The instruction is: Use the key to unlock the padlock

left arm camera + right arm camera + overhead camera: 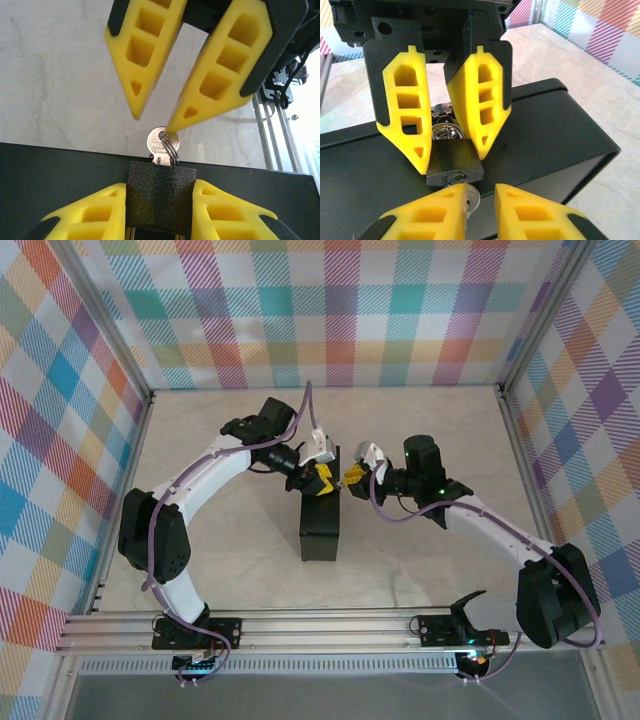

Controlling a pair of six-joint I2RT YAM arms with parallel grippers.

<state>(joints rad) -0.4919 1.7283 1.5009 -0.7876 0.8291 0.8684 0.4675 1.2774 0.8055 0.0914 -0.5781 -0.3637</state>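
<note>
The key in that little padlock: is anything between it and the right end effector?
Nothing visible does. The key sits in the padlock, and the right end effector has its open fingertips right at the key's head.

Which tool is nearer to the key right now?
Right. The right tool has its fingertips at the head of the key, jaws still apart. The left tool clamps the padlock body that the key sits in.

1. It was a robotics lab test cell.
2. Checked panels point(350, 310) on aluminium posts point(108, 325) enclosed a pale marbled table point(430, 420).
3. A left arm point(200, 480) and a right arm point(500, 530) stood bolted to a slotted rail point(330, 625).
</note>
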